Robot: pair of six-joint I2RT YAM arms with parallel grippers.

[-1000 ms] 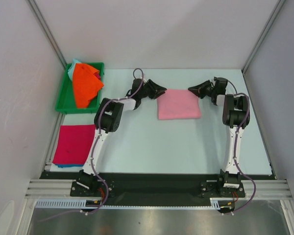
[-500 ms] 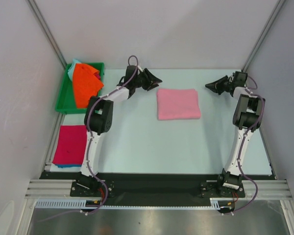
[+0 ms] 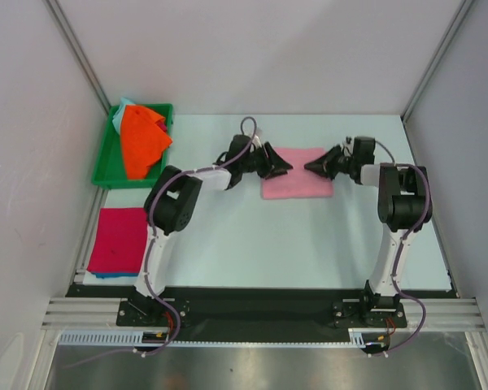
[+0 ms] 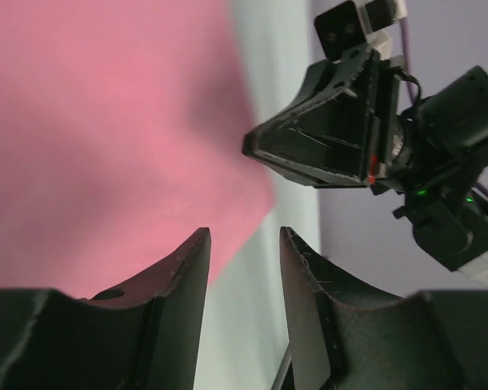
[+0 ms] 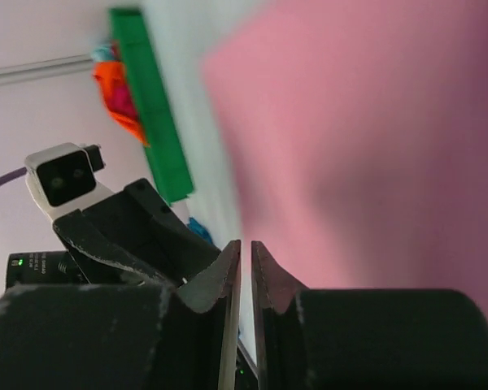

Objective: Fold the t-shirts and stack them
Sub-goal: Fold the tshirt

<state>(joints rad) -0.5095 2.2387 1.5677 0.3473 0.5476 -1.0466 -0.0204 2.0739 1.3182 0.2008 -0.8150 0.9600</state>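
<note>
- The folded pink t-shirt [image 3: 298,184] lies flat mid-table, a neat rectangle and well apart from everything else. It looks like light, soft knit. It will sag and slide open if pinched through a single layer, so my call is to take it at an edge or corner with all layers caught together and lift both sides evenly.
- At the table's left edge, a folded magenta shirt [image 3: 118,236] tops the stack, with a blue sliver showing beneath it. That is probably where the pink one goes.
- The left gripper [image 3: 283,166] sits over the pink shirt's far left part. The wrist view shows its fingers [image 4: 183,280] narrowly parted with nothing between them.
- The right gripper [image 3: 311,166] is over the far right part, its fingers pressed almost together and empty.
- Compared with half a second ago, both grippers have swung in. They were wide of the shirt's far corners then, and now the tips face each other closely above it. The shirt itself hasn't budged.
</note>
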